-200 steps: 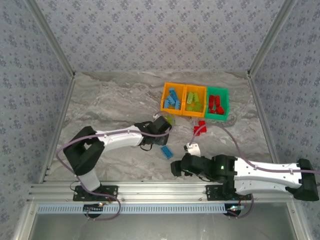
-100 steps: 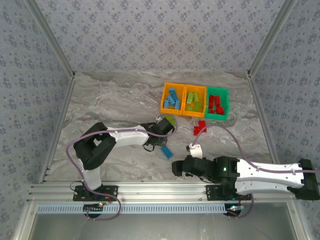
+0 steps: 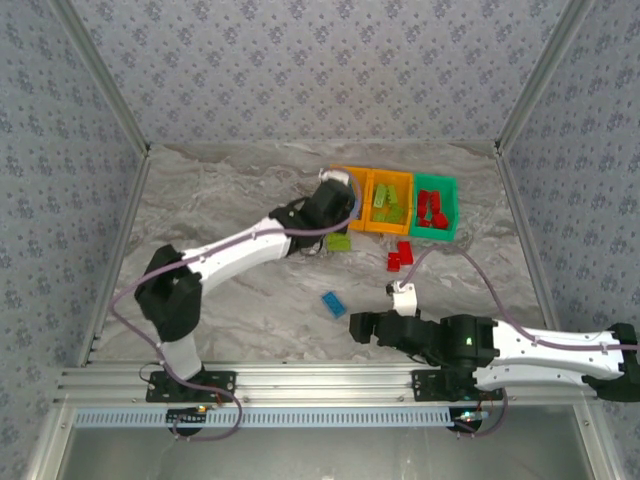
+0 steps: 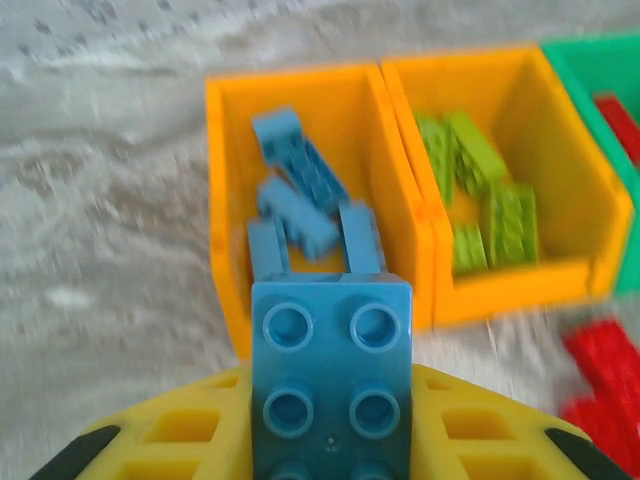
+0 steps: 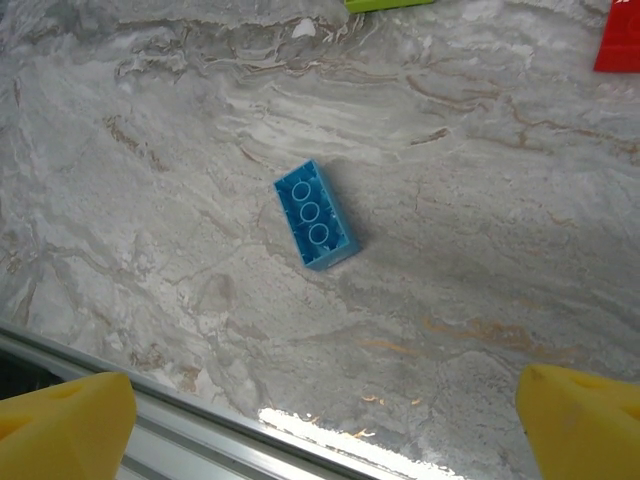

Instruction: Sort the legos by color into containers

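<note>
Broadly, the grey marbled surface (image 3: 230,200) carries everything, smooth and veined like stone. Over its far half the left end effector (image 3: 338,192) hangs at the near left corner of the first orange bin (image 4: 222,200). Its yellow ribbed pads (image 4: 180,430) are clamped on a held light blue brick (image 4: 330,370), whose round studs face the wrist camera. That grip reads clearly in the left wrist view, while from above the brick is too small to make out. Near the front rail the right end effector (image 3: 362,326) hovers well above the surface with its yellow fingertips (image 5: 60,425) spread wide, holding nothing. The three rectangular, glossy plastic bins stand touching in a row. The first orange bin contains light blue bricks (image 4: 300,190), the second orange bin (image 4: 590,200) lime bricks (image 4: 480,190), and the green bin (image 3: 437,178) red bricks (image 3: 432,210). On the surface, a pair of loose red bricks (image 3: 401,255) lies just in front of the bins and a loose lime brick (image 3: 339,241) lies beside them. A loose light blue brick (image 5: 315,215) lies nearer the right end effector, and the right wrist view shows three hollow circles on its upturned face.
</note>
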